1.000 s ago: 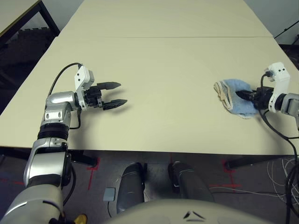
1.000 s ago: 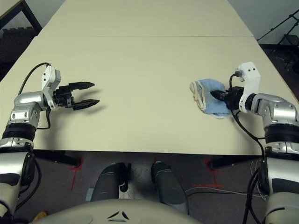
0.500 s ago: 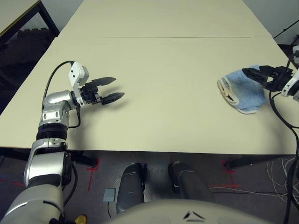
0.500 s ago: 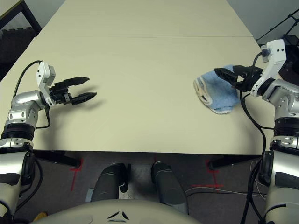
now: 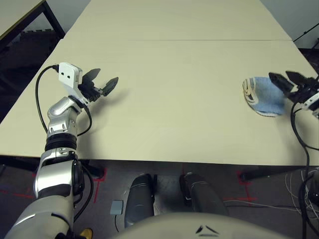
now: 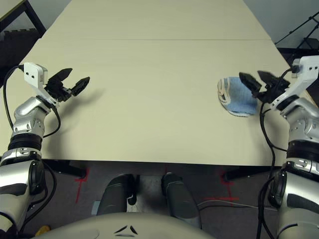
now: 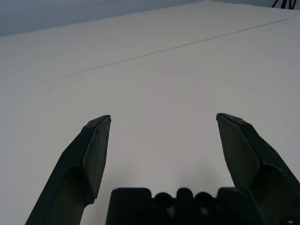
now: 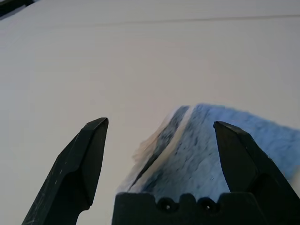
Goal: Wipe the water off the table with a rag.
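The light blue rag (image 6: 236, 99) with a cream striped edge lies bunched on the pale beige table (image 6: 149, 99) near its right side. My right gripper (image 6: 260, 80) hangs open just above the rag's right part, lifted clear of the cloth; in the right wrist view the rag (image 8: 220, 150) lies below and between the spread fingers (image 8: 82, 164). Far to the left, my left gripper (image 5: 102, 80) is open and raised over bare tabletop, nothing between its fingers (image 7: 91, 154). I see no water droplets on the table.
A thin seam line (image 5: 174, 40) crosses the table further back. A smaller black-legged table (image 5: 30, 17) stands off the far left corner. Cables (image 5: 299, 184) hang below the table's right edge. The floor below carries red tape marks (image 5: 99, 181).
My right gripper let go of the rag, opened wide and pulled back to the right and up. The rag now lies free. My left gripper rose and swung outward to the left.
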Robot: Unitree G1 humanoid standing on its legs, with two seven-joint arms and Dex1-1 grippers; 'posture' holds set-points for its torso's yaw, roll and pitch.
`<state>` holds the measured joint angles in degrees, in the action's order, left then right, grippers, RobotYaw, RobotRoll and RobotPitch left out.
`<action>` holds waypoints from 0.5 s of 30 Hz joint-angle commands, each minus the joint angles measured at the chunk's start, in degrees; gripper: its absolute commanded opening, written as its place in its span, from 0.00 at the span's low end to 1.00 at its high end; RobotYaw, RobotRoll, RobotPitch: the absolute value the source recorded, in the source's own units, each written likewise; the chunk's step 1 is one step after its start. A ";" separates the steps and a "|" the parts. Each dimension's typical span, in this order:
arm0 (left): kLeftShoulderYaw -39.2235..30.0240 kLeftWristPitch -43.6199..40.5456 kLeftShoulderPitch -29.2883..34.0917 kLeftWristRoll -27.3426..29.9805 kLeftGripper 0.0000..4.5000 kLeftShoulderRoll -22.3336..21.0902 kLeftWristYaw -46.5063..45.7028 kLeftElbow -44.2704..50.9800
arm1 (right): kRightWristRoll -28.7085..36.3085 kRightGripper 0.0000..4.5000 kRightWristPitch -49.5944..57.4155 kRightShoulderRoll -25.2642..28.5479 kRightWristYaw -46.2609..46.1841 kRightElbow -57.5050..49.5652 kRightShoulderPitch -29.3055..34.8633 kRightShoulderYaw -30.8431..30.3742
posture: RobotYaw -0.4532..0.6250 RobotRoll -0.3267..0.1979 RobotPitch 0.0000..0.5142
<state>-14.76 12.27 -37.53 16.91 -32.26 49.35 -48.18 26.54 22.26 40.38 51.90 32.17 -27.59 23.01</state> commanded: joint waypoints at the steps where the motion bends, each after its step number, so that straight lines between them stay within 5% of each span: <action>1: -1.89 0.36 -0.66 0.56 1.00 0.50 -3.83 -0.48 | 0.88 0.99 -1.40 1.57 0.40 -1.10 -0.60 1.25 | 0.21 0.62 0.29; 15: -5.15 5.25 -2.37 -1.71 1.00 -1.03 -19.36 -7.39 | 1.29 0.99 -22.21 -1.48 -8.26 9.16 1.93 10.25 | 0.22 0.62 0.34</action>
<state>-19.47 16.45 -38.69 15.89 -32.63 31.08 -54.25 27.05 2.33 39.29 44.74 40.08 -26.02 31.62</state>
